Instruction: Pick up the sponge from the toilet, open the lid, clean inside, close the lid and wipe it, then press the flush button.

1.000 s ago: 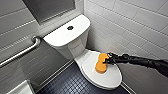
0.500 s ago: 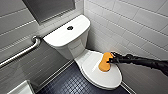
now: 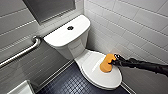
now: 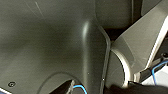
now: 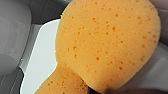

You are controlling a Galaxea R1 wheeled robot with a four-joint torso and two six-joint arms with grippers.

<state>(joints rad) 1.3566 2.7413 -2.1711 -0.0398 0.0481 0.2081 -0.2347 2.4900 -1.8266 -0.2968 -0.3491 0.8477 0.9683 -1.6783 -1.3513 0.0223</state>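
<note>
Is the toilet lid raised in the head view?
No: the lid lies flat over the bowl of the toilet, with the sponge resting on top of it.

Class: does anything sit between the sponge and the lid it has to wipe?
Nothing visible does. The sponge, gripped by the right end effector, appears to rest directly on the closed lid, on its side nearer the tiled wall. No other object shows on the lid around it.
</note>
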